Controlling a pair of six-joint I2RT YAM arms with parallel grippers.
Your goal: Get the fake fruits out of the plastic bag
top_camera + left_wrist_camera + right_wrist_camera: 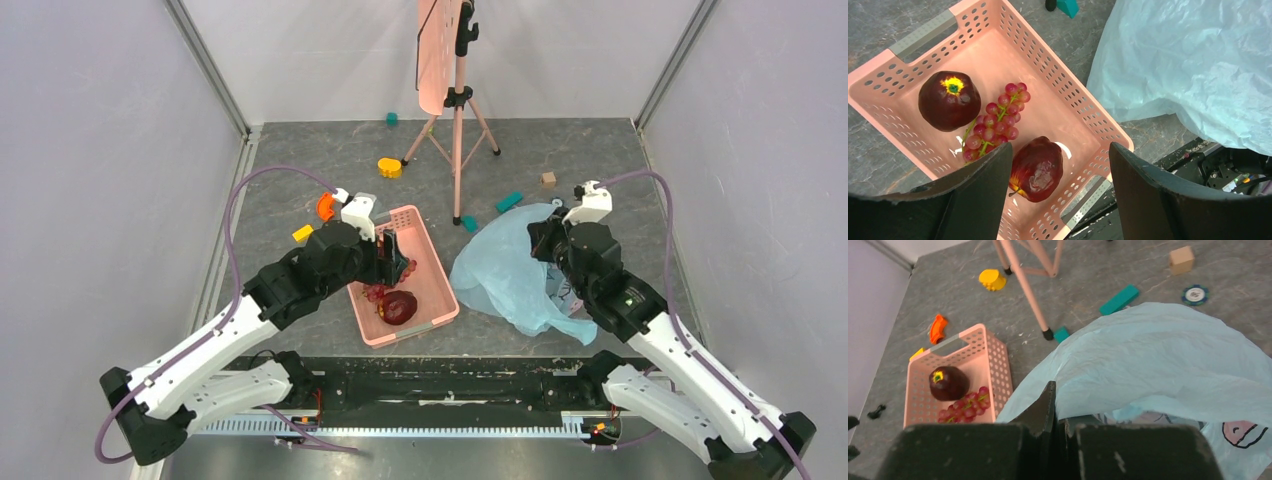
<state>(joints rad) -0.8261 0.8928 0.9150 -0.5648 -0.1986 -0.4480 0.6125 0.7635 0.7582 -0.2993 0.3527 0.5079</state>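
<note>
Left gripper (1060, 148) is hovering wide open, fake fruit (1037, 169) below its fingers; right gripper (1053, 390), closed, is pinching plastic bag (1158, 360). Withdraw vertically.

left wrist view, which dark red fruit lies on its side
The fruit nearest the left claw, stem pointing sideways; the other fruit shows its yellow end upward.
</note>
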